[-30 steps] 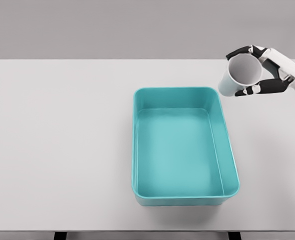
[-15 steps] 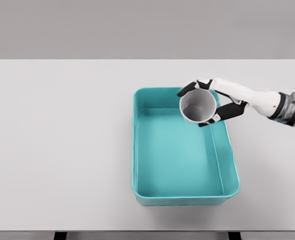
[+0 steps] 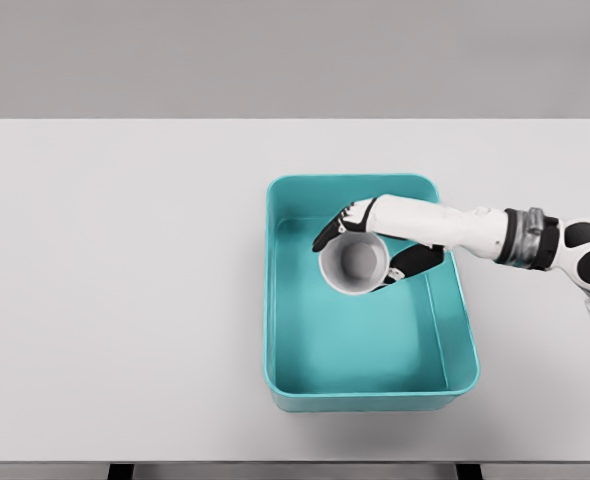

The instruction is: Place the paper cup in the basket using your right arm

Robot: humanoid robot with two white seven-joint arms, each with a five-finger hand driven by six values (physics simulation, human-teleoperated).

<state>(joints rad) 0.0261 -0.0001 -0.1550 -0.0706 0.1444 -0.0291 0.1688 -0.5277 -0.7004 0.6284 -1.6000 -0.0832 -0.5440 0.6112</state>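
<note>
The white five-finger right hand [image 3: 375, 250] is clamped around the white paper cup [image 3: 354, 264], its fingers wrapping the wall; the cup hangs over the middle of the teal rectangular plastic basket [image 3: 457, 300], mouth tipped toward the camera. Its long axis leans off vertical; the basket floor lies directly below, so release should need only a short lowering.

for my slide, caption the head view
Right robot hand holds the paper cup over the teal basket.

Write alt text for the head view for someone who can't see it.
The right hand holds a paper cup over the inside of a teal basket on a white table, the cup's open mouth facing the camera.
</note>
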